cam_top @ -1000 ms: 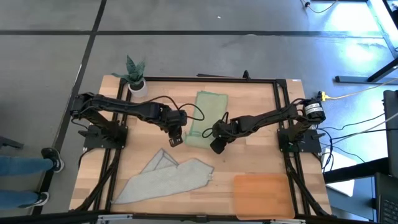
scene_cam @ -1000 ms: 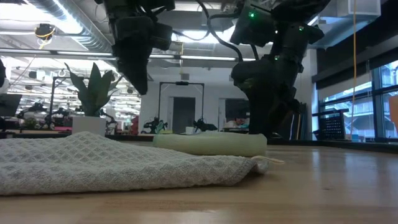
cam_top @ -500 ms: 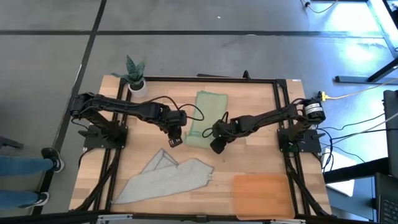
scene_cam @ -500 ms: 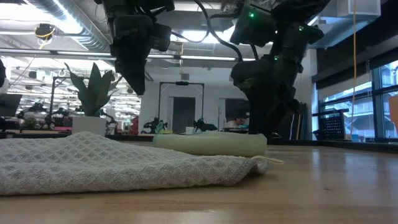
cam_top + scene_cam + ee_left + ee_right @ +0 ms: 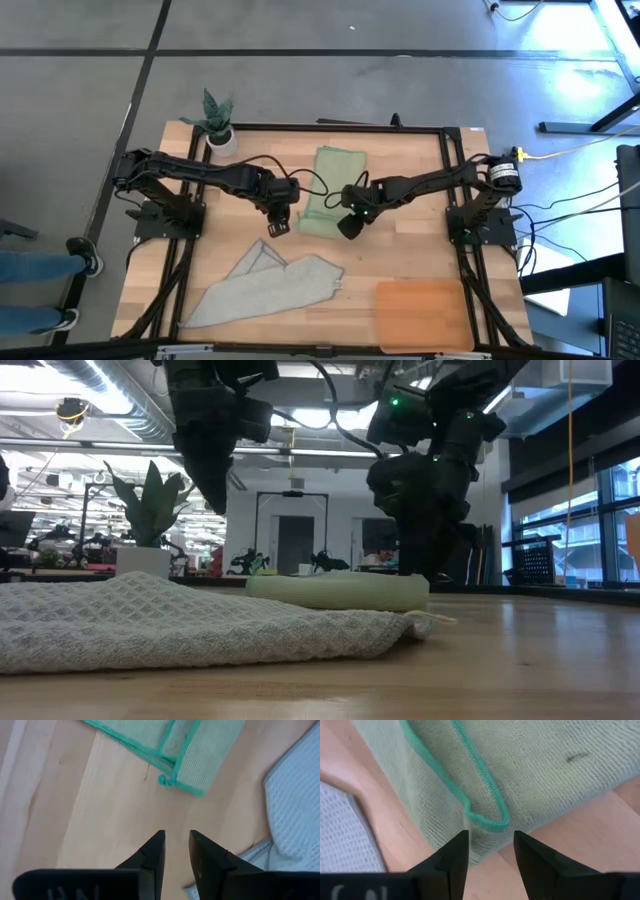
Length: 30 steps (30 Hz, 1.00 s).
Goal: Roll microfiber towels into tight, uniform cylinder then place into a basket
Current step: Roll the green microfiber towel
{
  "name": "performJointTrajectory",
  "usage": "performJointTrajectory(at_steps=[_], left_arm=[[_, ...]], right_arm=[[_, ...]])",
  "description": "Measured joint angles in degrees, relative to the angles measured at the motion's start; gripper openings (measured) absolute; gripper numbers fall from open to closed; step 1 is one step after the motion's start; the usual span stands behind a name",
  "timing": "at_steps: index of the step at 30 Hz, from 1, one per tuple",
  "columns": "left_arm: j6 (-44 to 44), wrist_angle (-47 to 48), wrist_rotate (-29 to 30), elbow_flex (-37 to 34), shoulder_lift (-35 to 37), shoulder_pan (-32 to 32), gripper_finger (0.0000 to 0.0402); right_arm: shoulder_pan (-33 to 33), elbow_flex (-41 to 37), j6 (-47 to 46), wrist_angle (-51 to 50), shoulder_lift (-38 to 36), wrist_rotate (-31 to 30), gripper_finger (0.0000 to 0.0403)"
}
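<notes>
The pale green towel (image 5: pixel 330 190) lies as a folded strip mid-table, and its near end shows as a low bundle (image 5: pixel 335 592). The grey towel (image 5: pixel 265 290) lies spread and rumpled near the front left. The orange-brown basket (image 5: pixel 420 312) sits at the front right. My left gripper (image 5: pixel 280 222) hangs open over bare wood beside the green towel's near left corner (image 5: pixel 167 781), with nothing between its fingers. My right gripper (image 5: pixel 490 842) points down, open, at the green towel's near right corner, where a looped teal hem (image 5: pixel 487 820) lies just ahead of its fingertips. My right gripper stands with its fingertips (image 5: pixel 462 845) right at the green towel's near edge, coming from above and slanting toward it. I cannot tell whether they touch the cloth. My left gripper touches nothing.
A small potted plant (image 5: pixel 215 120) stands at the far left corner. A black frame (image 5: pixel 440 128) runs along the table's edges. Bare wood lies between the two towels and to the right of the green one.
My right arm has swung a little toward the table's far edge, and its wrist has rolled slightly over the green towel's near corner. Both towels lie as before.
</notes>
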State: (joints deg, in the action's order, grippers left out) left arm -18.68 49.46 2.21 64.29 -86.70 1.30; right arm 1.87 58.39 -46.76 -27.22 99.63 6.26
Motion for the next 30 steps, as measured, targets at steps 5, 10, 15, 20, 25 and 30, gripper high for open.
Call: performJointTrajectory(at_steps=[5, 10, 15, 20, 25, 30], left_arm=[[3.5, 1.2, 0.1, 0.0, 0.0, 0.0, 0.0078], [5.5, 1.1, 0.1, 0.0, 0.0, 0.0, 0.0078], [5.8, 1.1, 0.1, 0.0, 0.0, 0.0, 0.0078], [5.7, 1.2, 0.1, 0.0, 0.1, -0.1, 0.0078], [4.5, 2.3, 0.1, 0.0, 0.7, -1.0, 0.0078], [3.7, 3.1, 0.1, -0.1, 2.0, -2.5, 0.0078]], right_arm=[[2.0, 0.0, -0.9, -0.1, 0.0, 3.3, 0.0157], [3.3, 0.0, -2.4, -0.7, -1.0, 4.2, 0.0157], [3.4, 0.0, -2.5, -3.9, -6.5, 0.8, 0.0157], [1.6, 0.0, -2.1, -7.5, -13.9, -3.6, 0.0157], [-4.0, 0.0, 8.4, -5.0, -17.2, -6.8, 0.0157], [-11.1, 0.0, 24.4, 3.8, -14.7, -7.3, 0.0157]])
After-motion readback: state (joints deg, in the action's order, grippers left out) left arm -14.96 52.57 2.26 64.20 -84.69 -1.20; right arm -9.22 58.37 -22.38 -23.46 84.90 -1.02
